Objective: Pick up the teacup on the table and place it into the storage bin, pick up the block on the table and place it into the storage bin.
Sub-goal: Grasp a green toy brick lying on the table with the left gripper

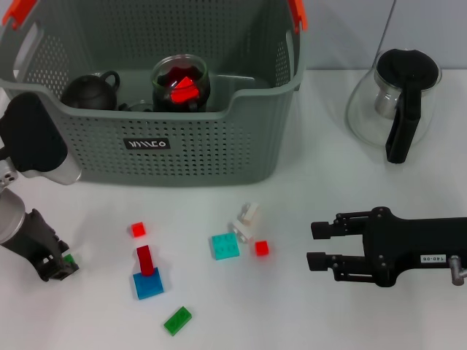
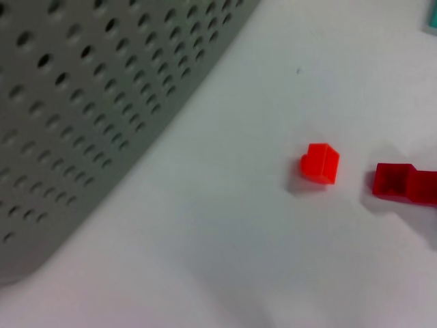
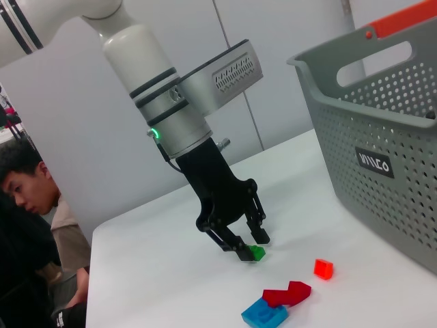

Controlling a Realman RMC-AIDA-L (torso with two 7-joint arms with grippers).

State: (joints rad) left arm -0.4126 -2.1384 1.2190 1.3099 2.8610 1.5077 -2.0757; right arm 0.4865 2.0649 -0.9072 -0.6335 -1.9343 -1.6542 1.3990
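The grey-green storage bin [image 1: 219,146] stands at the back left. Inside it are a glass teacup [image 1: 181,82] holding red pieces and a dark round pot [image 1: 91,91]. Low over the table's front left, my left gripper [image 1: 58,268] has its fingers part open around a small green block [image 1: 69,259]; the right wrist view shows this gripper [image 3: 249,247] and block [image 3: 256,253] on the table. At the right, my right gripper [image 1: 315,244] is open and holds nothing. A small red block [image 1: 138,230] lies in front of the bin [image 2: 82,102].
A dark red block [image 1: 146,261] sits on a blue one [image 1: 149,284]. A flat green block [image 1: 177,320], a teal plate [image 1: 225,246], white pieces [image 1: 248,219] and a red cube [image 1: 261,248] lie mid-table. A glass teapot [image 1: 398,95] stands back right. A person [image 3: 27,184] sits beyond the table.
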